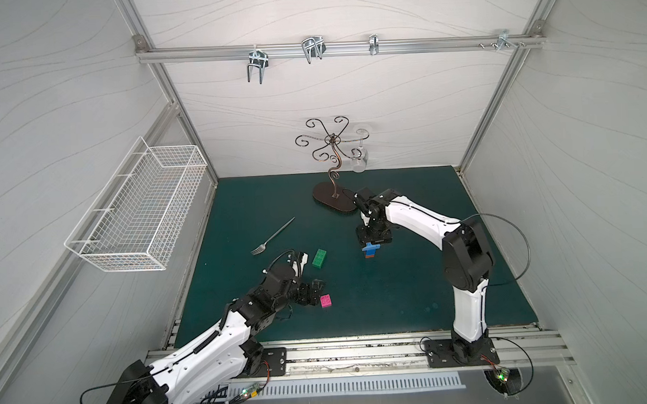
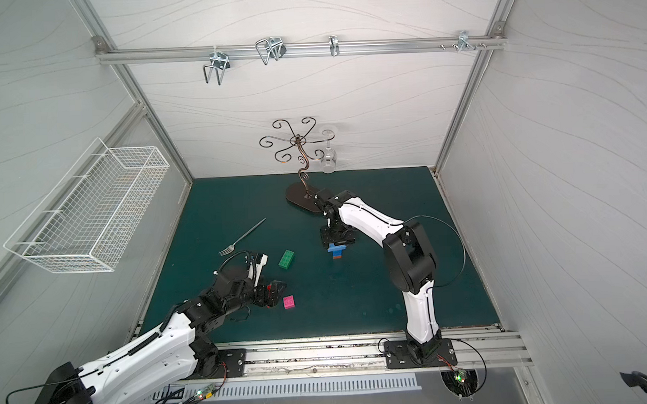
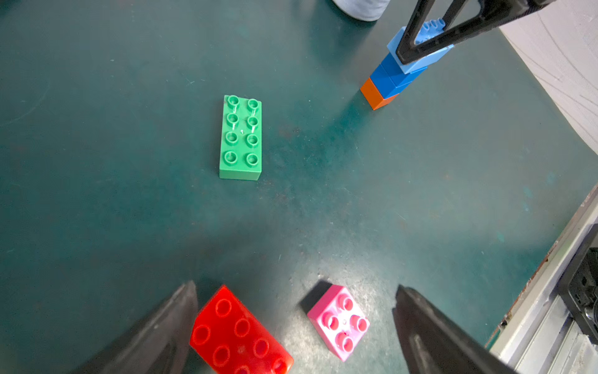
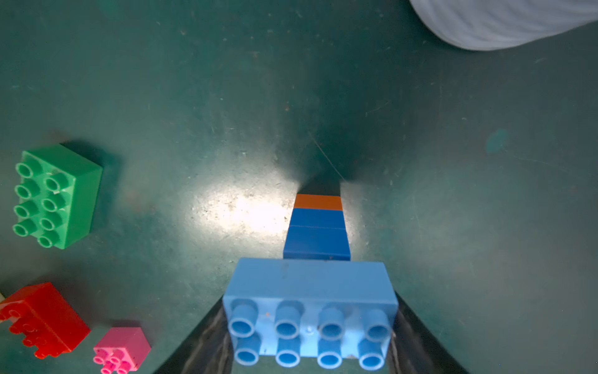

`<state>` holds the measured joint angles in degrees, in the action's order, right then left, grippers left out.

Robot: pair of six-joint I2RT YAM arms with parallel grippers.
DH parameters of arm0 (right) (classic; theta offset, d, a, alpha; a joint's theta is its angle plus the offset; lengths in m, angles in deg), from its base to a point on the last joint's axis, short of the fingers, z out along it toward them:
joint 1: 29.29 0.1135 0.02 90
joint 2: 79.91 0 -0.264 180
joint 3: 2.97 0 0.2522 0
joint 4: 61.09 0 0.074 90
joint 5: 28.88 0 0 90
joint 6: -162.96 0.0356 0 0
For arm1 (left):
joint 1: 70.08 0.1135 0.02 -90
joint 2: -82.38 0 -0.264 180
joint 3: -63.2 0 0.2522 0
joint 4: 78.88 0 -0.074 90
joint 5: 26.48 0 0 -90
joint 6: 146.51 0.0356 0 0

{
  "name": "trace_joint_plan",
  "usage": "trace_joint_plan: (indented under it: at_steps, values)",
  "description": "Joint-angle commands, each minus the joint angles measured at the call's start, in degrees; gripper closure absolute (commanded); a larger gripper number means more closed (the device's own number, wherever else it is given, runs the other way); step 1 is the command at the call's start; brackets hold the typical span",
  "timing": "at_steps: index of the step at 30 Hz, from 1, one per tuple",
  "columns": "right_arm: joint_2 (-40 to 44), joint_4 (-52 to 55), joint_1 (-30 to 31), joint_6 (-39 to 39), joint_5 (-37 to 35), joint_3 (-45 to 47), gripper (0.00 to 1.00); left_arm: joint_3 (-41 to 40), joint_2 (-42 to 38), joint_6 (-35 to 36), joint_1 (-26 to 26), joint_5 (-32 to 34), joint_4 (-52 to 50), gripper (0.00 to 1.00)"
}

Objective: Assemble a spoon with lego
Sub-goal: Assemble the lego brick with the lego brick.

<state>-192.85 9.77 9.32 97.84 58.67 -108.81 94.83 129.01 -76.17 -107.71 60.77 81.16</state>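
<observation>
Top views: left gripper (image 1: 315, 292) hides what lies under it; pink brick (image 1: 326, 301) just beside, green brick (image 1: 319, 257) and fork (image 1: 273, 236) beyond.
Left wrist: red brick (image 3: 236, 336) cut off by frame edge, just beside one finger; jaws wide, empty.
Right wrist: right gripper (image 4: 310, 330) clamped on spoon (image 4: 318, 233) at light blue top, mid-mat, orange end lowest.

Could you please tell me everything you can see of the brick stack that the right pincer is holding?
The brick stack is glossy studded plastic: an orange brick at the bottom, two square blue bricks above it, and a long light blue brick crosswise on top, eight studs up. It stands upright, its orange end seemingly on the green mat. The right pincer clamps the top brick's short ends; nothing else touches it.
</observation>
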Motion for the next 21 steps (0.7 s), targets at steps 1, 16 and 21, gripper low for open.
trace_joint_plan:
  at_steps: [1,16,21]
  values:
    - [-3.9,-2.26,0.56,1.58,3.24,6.13,0.44,1.07,-0.65,0.65,-0.29,1.07,1.08,0.0]
    - [-2.47,0.07,0.81,-3.25,3.33,5.4,0.44,0.68,-0.93,0.4,-0.27,1.43,0.74,0.0]
    - [-3.32,3.25,1.02,-4.86,3.77,2.53,0.44,0.84,-1.32,0.5,-0.28,1.6,0.31,0.0]
